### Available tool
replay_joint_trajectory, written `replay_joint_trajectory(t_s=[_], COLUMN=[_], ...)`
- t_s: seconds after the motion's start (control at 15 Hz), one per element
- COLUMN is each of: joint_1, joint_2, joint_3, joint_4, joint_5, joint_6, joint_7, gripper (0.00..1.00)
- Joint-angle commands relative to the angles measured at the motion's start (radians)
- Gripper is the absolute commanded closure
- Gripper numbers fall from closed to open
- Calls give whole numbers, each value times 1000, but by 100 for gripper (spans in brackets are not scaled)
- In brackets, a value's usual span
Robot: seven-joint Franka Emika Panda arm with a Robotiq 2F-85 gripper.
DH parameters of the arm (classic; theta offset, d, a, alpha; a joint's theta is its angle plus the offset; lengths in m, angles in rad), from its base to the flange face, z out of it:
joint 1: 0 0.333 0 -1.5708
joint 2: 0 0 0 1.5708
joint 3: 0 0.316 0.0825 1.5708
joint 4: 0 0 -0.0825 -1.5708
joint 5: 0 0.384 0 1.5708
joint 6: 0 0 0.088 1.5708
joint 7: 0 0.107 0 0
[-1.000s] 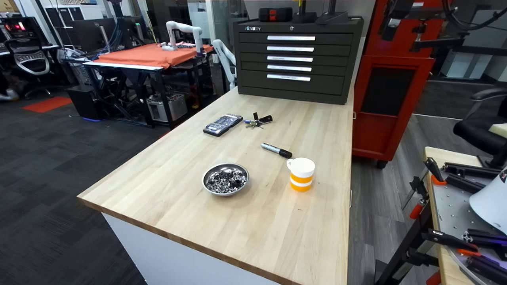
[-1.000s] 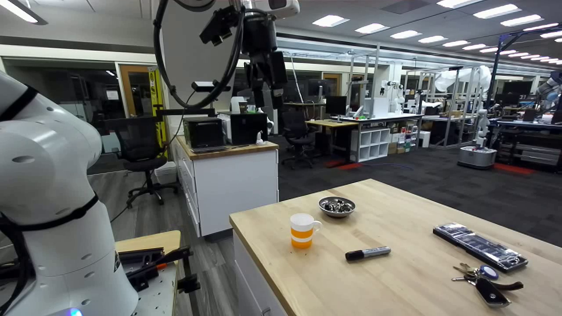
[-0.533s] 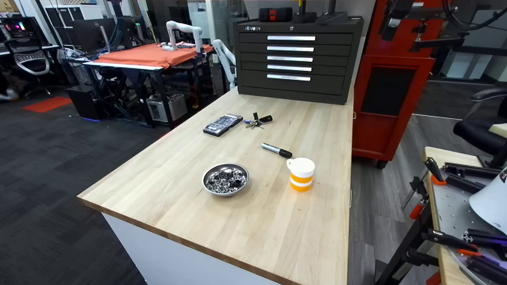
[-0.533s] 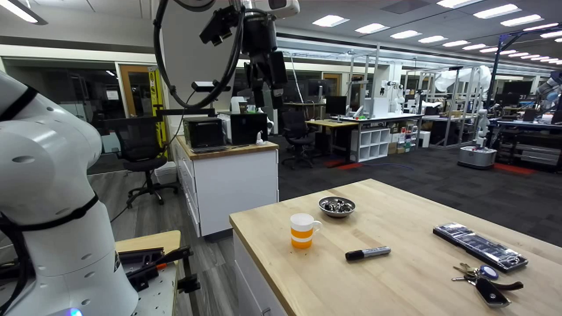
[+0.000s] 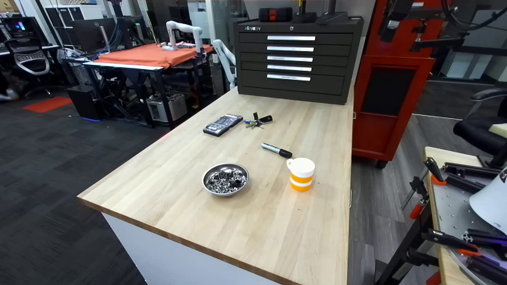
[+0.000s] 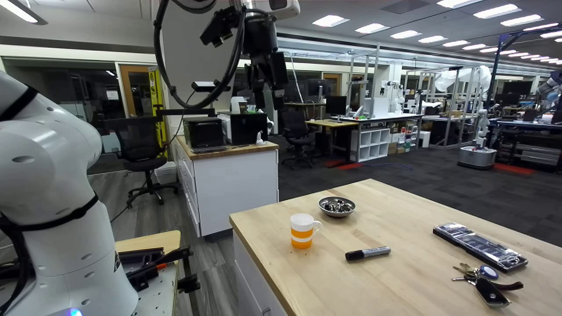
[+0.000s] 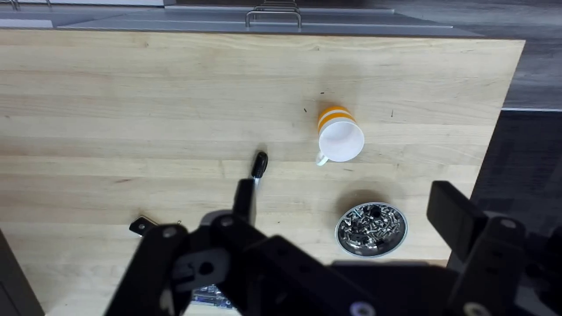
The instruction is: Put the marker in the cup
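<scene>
Marker (image 6: pixel 368 253): lies flat on the surface (image 6: pixel 408 219), well below the claw (image 7: pixel 344 202) and apart from both fingers (image 7: pixel 454 217). Claw condition: hangs raised, directed downward in an exterior view, with fingers spread wide apart. In the wrist view, hides part of the marker's grey barrel behind one finger; leaves the black cap visible. Marker orientation: turned with the capped end nearer the cup (image 6: pixel 302 229), close to it but separate. Cup: stands upright with the mouth upward; carries orange bands on white and, in the wrist view, shows the white interior with the handle at lower left. Bowl (image 6: pixel 337 215): rests on the surface near the cup, apart from it; consists of shiny metal and holds loose metal parts (image 7: pixel 369 226), too small to identify singly. Key bunch (image 6: pixel 488 289): lies beyond the marker as counted from the cup, with a black fob. Flat case (image 6: pixel 479 246): lies just beside the key bunch, dark at the sides and glossy on top. Drawer chest (image 5: pixel 295 59): stands on the surface at the far end in an exterior view, with pale handles one above another.
</scene>
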Motion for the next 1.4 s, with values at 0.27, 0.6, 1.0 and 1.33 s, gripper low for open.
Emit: replay_joint_trajectory(t_s=[0.27,0.6,1.0,1.33], joint_1=[-29,-55,-111,-139], joint_2=[88,214,396,564], joint_3=[5,-5,-3,7], joint_4=[-40,-32,-13,33], joint_5=[-152,-231,-271,-299], joint_6=[148,273,460,581], joint_7=[-21,-15,88,268], gripper=[0,0,0,0])
